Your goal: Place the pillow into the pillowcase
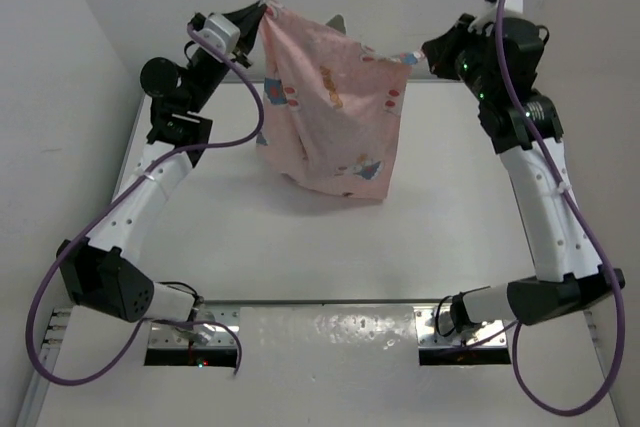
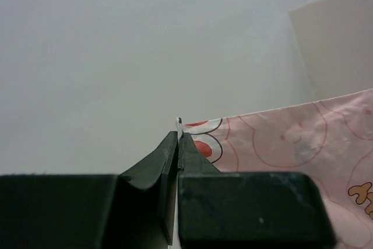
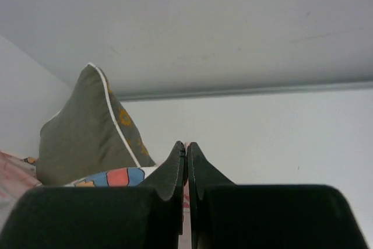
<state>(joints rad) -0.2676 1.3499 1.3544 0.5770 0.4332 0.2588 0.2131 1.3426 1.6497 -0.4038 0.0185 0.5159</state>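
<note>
The pink cartoon-print pillowcase [image 1: 332, 112] hangs above the table, stretched between my two grippers by its top corners. My left gripper [image 1: 262, 11] is shut on its upper left corner; the fabric also shows in the left wrist view [image 2: 291, 138] beside the closed gripper [image 2: 178, 135]. My right gripper [image 1: 418, 57] is shut on its upper right corner, with pink cloth pinched between the closed gripper [image 3: 186, 146] tips. The olive-brown dotted pillow [image 3: 84, 126] sticks one pale-piped corner out of the case; in the top view only a small grey tip of the pillow [image 1: 335, 22] peeks above the case's upper edge.
The white table [image 1: 330, 247] lies under the hanging case. White walls [image 1: 60, 67] close in at the left and back. Purple cables loop from both arms. Metal mounting plates [image 1: 330, 332] sit at the near edge.
</note>
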